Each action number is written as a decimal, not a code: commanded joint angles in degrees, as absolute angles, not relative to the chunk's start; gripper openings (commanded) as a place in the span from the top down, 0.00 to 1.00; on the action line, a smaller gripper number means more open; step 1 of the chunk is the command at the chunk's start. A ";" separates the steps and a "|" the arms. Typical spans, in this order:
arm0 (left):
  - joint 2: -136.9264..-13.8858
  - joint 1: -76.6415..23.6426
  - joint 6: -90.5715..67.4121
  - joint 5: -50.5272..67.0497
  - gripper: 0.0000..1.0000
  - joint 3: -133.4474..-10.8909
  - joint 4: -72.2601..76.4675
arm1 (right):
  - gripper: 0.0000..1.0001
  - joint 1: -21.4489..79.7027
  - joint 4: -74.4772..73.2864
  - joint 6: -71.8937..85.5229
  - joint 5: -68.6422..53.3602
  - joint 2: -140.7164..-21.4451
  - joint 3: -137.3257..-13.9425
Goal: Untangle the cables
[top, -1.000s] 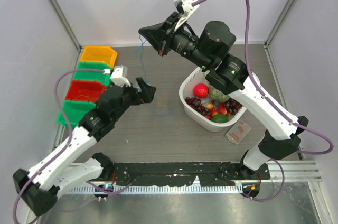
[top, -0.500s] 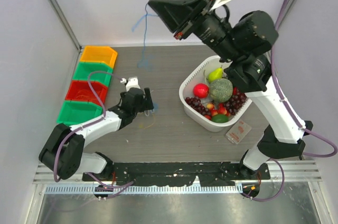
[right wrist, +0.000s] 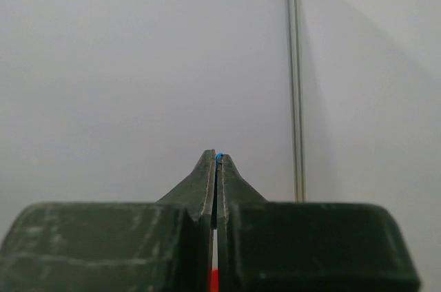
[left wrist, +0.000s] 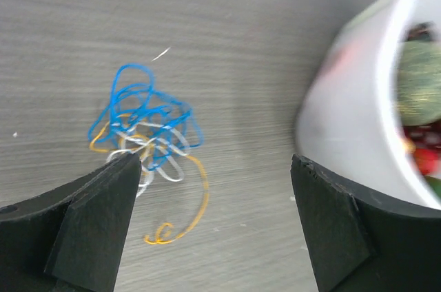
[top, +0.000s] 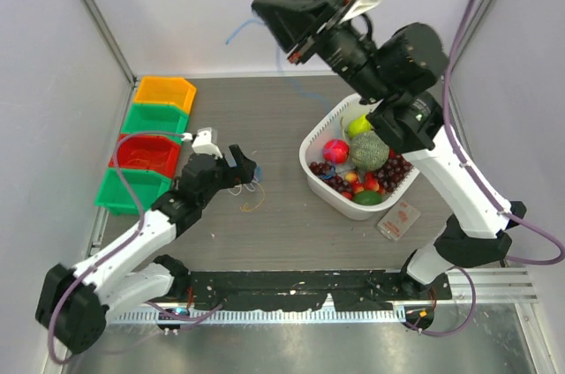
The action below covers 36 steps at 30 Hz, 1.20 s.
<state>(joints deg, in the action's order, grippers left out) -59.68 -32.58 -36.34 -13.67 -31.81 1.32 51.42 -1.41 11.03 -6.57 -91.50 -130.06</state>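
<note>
Grey wood-grain table [top: 291, 224] and plain white walls frame the scene. The black two-finger right gripper [top: 258, 9] is held high above the far side of the table, its jaws pressed together on a thin blue strand [top: 237, 32], of which a blue speck is seen at the fingertips in the right wrist view. Half a second earlier this blue strand hung straight down to the table; now it is curled loosely in the air near the right gripper, so it is judged to have been drawn clear of the knot.

The black left gripper [left wrist: 213, 168], which was pressed low on the table 0.5 s ago, has been lifted and drawn back, and its jaws are spread wide with nothing held. The small clump of thin blue, orange-tan and white wires [left wrist: 146, 132] lies on the table just beside the left finger, apart from the white plastic basket of fruit [top: 311, 140]. Blue loops are still seen in the clump, so only 1 wire appears to be freed and the separating is judged unfinished.
</note>
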 commanded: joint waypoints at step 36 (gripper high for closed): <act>-36.21 -32.61 -30.59 18.98 0.12 -51.69 -3.01 | 0.99 51.15 1.65 21.53 -21.79 -79.98 -102.04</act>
